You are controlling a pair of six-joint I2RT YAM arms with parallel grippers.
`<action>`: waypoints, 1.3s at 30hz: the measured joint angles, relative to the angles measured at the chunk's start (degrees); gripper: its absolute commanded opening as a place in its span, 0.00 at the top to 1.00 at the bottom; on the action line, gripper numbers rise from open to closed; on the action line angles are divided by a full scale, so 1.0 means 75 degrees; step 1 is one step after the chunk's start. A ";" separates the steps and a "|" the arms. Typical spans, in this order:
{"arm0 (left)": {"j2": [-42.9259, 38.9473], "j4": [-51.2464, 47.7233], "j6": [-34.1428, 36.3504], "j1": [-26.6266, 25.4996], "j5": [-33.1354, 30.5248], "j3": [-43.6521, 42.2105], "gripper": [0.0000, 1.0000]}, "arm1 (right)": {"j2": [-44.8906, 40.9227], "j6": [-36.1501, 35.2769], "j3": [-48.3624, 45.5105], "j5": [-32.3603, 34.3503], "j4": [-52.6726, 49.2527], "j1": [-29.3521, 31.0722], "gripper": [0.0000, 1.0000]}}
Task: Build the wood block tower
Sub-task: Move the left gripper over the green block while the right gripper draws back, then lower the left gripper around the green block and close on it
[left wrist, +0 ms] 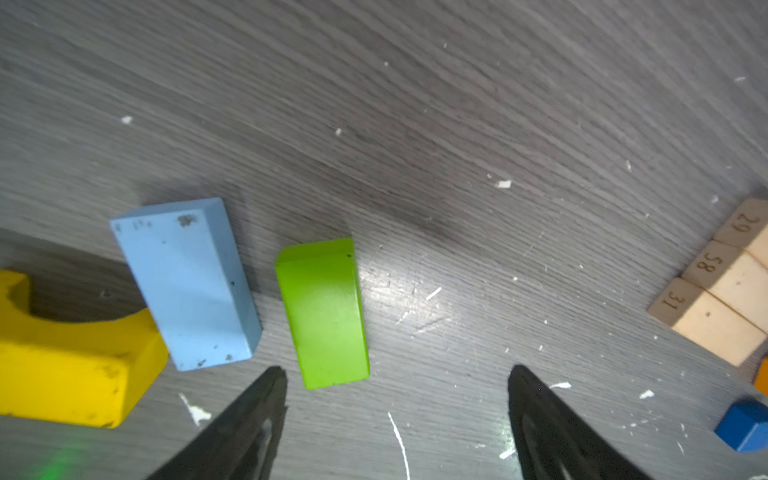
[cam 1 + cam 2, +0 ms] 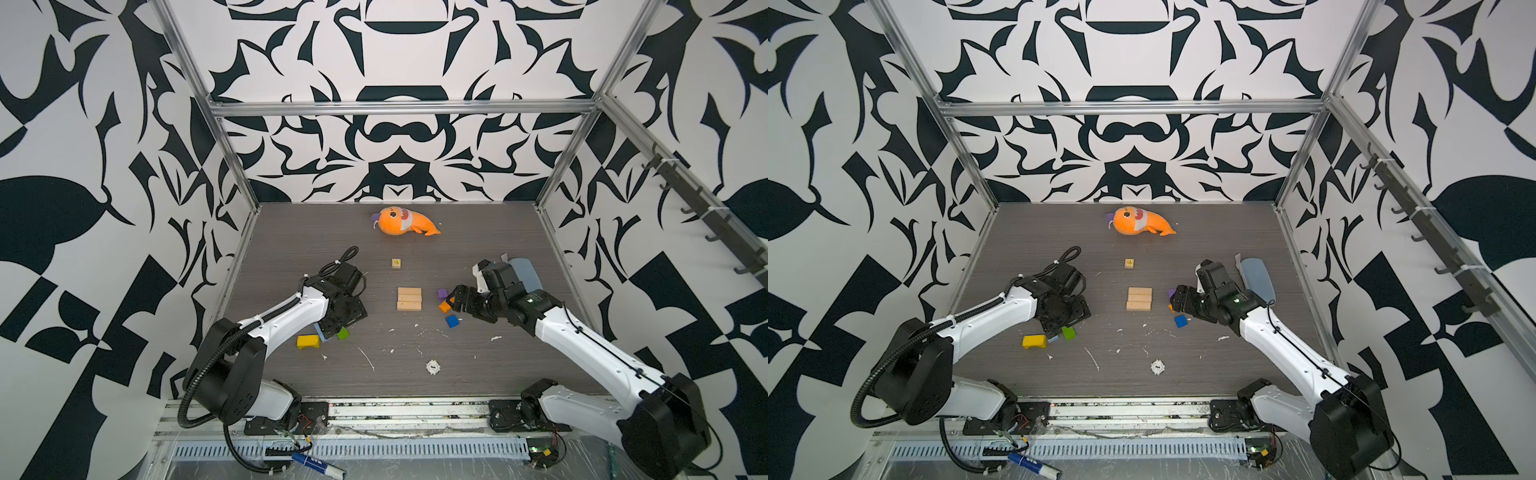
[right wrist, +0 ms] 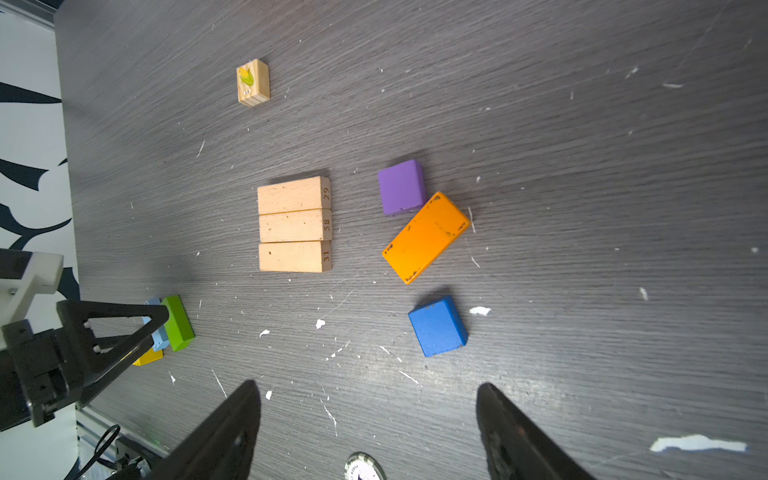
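Three plain tan bars lie flat, side by side, at the table's middle, also seen in the right wrist view. To their right are a purple cube, an orange brick and a blue cube. My right gripper hovers over these blocks in a top view, open and holding nothing. At the left lie a yellow arch block, a light-blue brick and a green brick. My left gripper is open; the green brick lies just ahead of one fingertip, not between them.
An orange plush fish lies at the back of the table. A small wooden picture cube sits behind the tan bars. A round white cap lies near the front. A grey-blue flat object sits behind the right arm.
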 measured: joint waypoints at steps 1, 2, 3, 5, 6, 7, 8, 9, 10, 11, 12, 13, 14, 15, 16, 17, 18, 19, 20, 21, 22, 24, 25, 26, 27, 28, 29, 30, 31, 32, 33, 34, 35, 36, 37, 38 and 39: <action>0.0061 -0.0003 0.0006 0.0003 -0.0041 0.0003 0.20 | 0.0000 -0.0003 0.0000 0.0000 0.0000 0.0000 0.14; 0.0137 -0.0003 0.0029 0.0003 -0.0073 0.0003 0.22 | 0.0000 -0.0003 0.0000 0.0000 0.0000 0.0000 0.14; 0.0210 -0.0009 0.0041 0.0003 -0.0102 0.0003 0.23 | 0.0000 -0.0003 0.0000 0.0000 0.0000 0.0000 0.14; 0.0376 -0.0020 0.0090 0.0003 -0.0175 0.0006 0.24 | 0.0000 -0.0003 0.0000 0.0000 0.0000 0.0000 0.14; 0.0431 -0.0026 0.0102 0.0003 -0.0201 0.0006 0.25 | 0.0000 -0.0003 0.0000 0.0000 0.0000 0.0000 0.14; 0.0475 -0.0029 0.0117 0.0009 -0.0219 0.0006 0.26 | 0.0000 -0.0003 0.0000 0.0000 0.0000 0.0000 0.14; 0.0513 -0.0032 0.0128 0.0009 -0.0230 0.0006 0.26 | 0.0000 -0.0003 0.0000 0.0000 -0.0003 0.0000 0.14; 0.0536 -0.0029 0.0134 0.0012 -0.0242 0.0006 0.26 | 0.0000 -0.0003 0.0000 0.0000 -0.0006 0.0000 0.14; 0.0557 -0.0029 0.0146 0.0015 -0.0248 0.0006 0.27 | 0.0000 -0.0003 0.0000 0.0000 -0.0009 0.0000 0.14; 0.0574 -0.0029 0.0154 0.0017 -0.0248 0.0006 0.28 | 0.0000 -0.0003 0.0000 0.0000 -0.0012 0.0000 0.14; 0.0580 -0.0026 0.0169 0.0026 -0.0251 0.0006 0.28 | -0.0003 -0.0003 0.0000 0.0000 -0.0017 0.0000 0.14; 0.0586 -0.0026 0.0184 0.0044 -0.0251 0.0006 0.29 | -0.0006 -0.0003 0.0000 0.0000 -0.0020 0.0000 0.14; 0.0586 -0.0020 0.0187 0.0061 -0.0254 0.0006 0.30 | -0.0015 -0.0003 0.0000 0.0000 -0.0023 0.0000 0.14; 0.0586 -0.0012 0.0189 0.0079 -0.0254 0.0006 0.30 | -0.0020 -0.0003 0.0000 0.0000 -0.0026 0.0000 0.14; 0.0595 0.0000 0.0201 0.0105 -0.0254 0.0006 0.31 | -0.0032 -0.0003 0.0000 0.0000 -0.0023 0.0000 0.15; 0.0606 0.0015 0.0207 0.0131 -0.0251 0.0006 0.31 | -0.0035 -0.0003 -0.0003 0.0000 -0.0026 0.0000 0.15; 0.0624 0.0032 0.0210 0.0146 -0.0248 0.0006 0.31 | -0.0035 -0.0003 0.0000 0.0000 -0.0026 0.0000 0.15; 0.0662 0.0061 0.0216 0.0163 -0.0245 0.0006 0.32 | -0.0035 -0.0003 0.0000 0.0000 -0.0026 0.0000 0.15; 0.0711 0.0099 0.0230 0.0184 -0.0242 0.0003 0.32 | -0.0035 -0.0003 0.0000 -0.0003 -0.0029 0.0000 0.15; 0.0752 0.0128 0.0236 0.0195 -0.0239 0.0000 0.33 | -0.0035 -0.0006 0.0000 -0.0003 -0.0029 0.0000 0.15; 0.0801 0.0157 0.0245 0.0210 -0.0236 0.0000 0.33 | -0.0035 -0.0006 0.0000 -0.0003 -0.0029 0.0000 0.15; 0.0868 0.0210 0.0259 0.0230 -0.0210 -0.0015 0.34 | -0.0035 -0.0006 0.0000 -0.0003 -0.0044 0.0000 0.15; 0.0886 0.0239 0.0262 0.0245 -0.0207 -0.0032 0.34 | -0.0035 -0.0006 0.0000 0.0000 -0.0050 0.0000 0.15; 0.0898 0.0265 0.0265 0.0254 -0.0207 -0.0050 0.35 | -0.0035 -0.0006 0.0000 -0.0003 -0.0052 0.0000 0.15; 0.0909 0.0277 0.0262 0.0259 -0.0201 -0.0061 0.36 | -0.0035 -0.0006 0.0000 -0.0003 -0.0052 0.0000 0.15; 0.0924 0.0289 0.0262 0.0265 -0.0201 -0.0070 0.36 | -0.0035 -0.0006 0.0000 -0.0003 -0.0052 0.0000 0.15; 0.0935 0.0303 0.0268 0.0268 -0.0195 -0.0073 0.37 | -0.0035 -0.0006 -0.0003 -0.0003 -0.0052 0.0000 0.15; 0.0938 0.0321 0.0271 0.0274 -0.0189 -0.0082 0.38 | -0.0035 -0.0006 0.0000 -0.0003 -0.0052 0.0000 0.15; 0.0938 0.0326 0.0286 0.0277 -0.0187 -0.0087 0.39 | -0.0035 -0.0009 0.0000 -0.0003 -0.0052 0.0000 0.15; 0.0941 0.0338 0.0294 0.0280 -0.0184 -0.0090 0.39 | -0.0035 -0.0006 0.0000 -0.0003 -0.0052 0.0000 0.15; 0.0944 0.0347 0.0294 0.0280 -0.0181 -0.0093 0.40 | -0.0035 -0.0006 0.0000 -0.0003 -0.0055 0.0000 0.15; 0.0950 0.0347 0.0300 0.0283 -0.0178 -0.0096 0.40 | -0.0035 -0.0006 0.0000 -0.0003 -0.0055 0.0000 0.16; 0.0959 0.0347 0.0300 0.0286 -0.0175 -0.0099 0.41 | -0.0041 -0.0009 0.0000 0.0000 -0.0055 0.0000 0.16; 0.0959 0.0347 0.0303 0.0289 -0.0175 -0.0099 0.42 | -0.0055 -0.0009 0.0000 0.0000 -0.0055 0.0000 0.16; 0.0959 0.0347 0.0309 0.0291 -0.0175 -0.0102 0.42 | -0.0079 -0.0006 -0.0003 0.0000 -0.0058 0.0000 0.16; 0.0959 0.0344 0.0312 0.0294 -0.0175 -0.0102 0.43 | -0.0122 -0.0006 0.0000 0.0009 -0.0058 0.0000 0.16; 0.0959 0.0344 0.0315 0.0294 -0.0178 -0.0105 0.43 | -0.0154 -0.0006 0.0000 0.0020 -0.0061 0.0000 0.16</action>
